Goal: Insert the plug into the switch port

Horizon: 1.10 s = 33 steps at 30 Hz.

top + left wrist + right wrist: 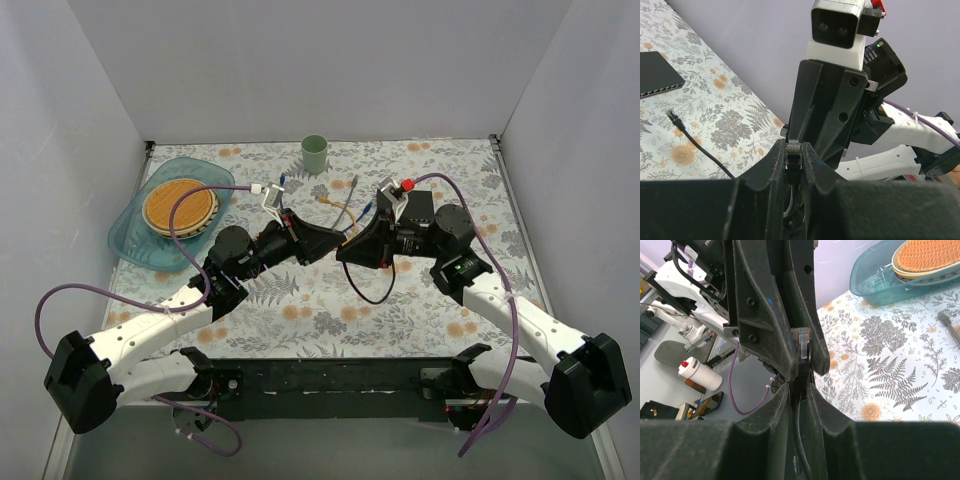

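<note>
The black cable's clear-tipped plug (793,156) is pinched between my left gripper's (793,146) fingertips, raised above the table's middle. My right gripper (798,390) meets it tip to tip and is shut on the black cable (801,435) just behind the plug (802,341). In the top view both grippers, left (333,244) and right (347,250), touch over the mat. The switch (420,206) lies flat behind the right wrist, partly hidden; it also shows in the left wrist view (657,75) with its sockets along the near edge.
The cable's other end (673,116) hangs loose in the air, its slack looping below the grippers (375,292). Several other cables (345,200) lie at mid-back. A green cup (315,153) stands at the back. A teal tray (130,235) holding a woven basket (180,205) sits left.
</note>
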Available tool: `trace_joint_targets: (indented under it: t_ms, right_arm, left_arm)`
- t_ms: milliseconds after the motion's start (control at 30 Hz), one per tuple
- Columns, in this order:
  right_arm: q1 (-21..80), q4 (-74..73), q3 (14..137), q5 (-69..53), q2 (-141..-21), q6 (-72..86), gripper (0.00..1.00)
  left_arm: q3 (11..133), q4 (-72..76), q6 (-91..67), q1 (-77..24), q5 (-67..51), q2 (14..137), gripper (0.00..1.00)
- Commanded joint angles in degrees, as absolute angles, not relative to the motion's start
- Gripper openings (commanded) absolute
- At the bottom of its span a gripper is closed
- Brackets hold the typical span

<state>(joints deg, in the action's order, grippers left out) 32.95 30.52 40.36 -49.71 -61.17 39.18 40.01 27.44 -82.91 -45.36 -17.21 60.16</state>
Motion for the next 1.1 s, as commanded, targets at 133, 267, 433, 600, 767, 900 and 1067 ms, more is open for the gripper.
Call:
trace_joint_targets:
  t_ms: [133, 267, 433, 600, 767, 900, 1067]
  right_arm:
    - [32.7, 38.5, 40.3, -46.5, -61.8, 41.7, 0.21]
    - [31.8, 38.6, 40.2, -46.3, -61.9, 41.9, 0.01]
    - [28.8, 36.6, 39.5, -45.6, -61.6, 41.3, 0.01]
    - [20.7, 22.9, 40.3, -42.5, -61.8, 33.9, 0.01]
    - [11.0, 9.3, 43.7, -28.7, -65.2, 24.6, 0.01]
    - [5.1, 5.9, 47.3, -17.5, -69.5, 22.2, 0.01]
    - [0.6, 4.3, 53.3, -6.0, -79.3, 21.4, 0.01]
  left_arm:
    - [39.5, 29.6, -81.6, -45.6, -20.0, 59.9, 0.0]
    - [39.1, 29.3, -80.8, -45.6, -19.4, 59.9, 0.0]
    - [39.0, 27.2, -79.3, -45.6, -16.6, 59.5, 0.21]
    - [40.9, 18.1, -78.0, -45.6, -5.6, 58.4, 0.98]
    - [47.8, 6.8, -76.4, -45.6, 8.5, 64.1, 0.98]
    - [56.0, 1.4, -72.7, -45.4, 11.8, 74.4, 0.98]
    - [66.2, 0.4, -70.1, -44.7, 9.0, 89.1, 0.98]
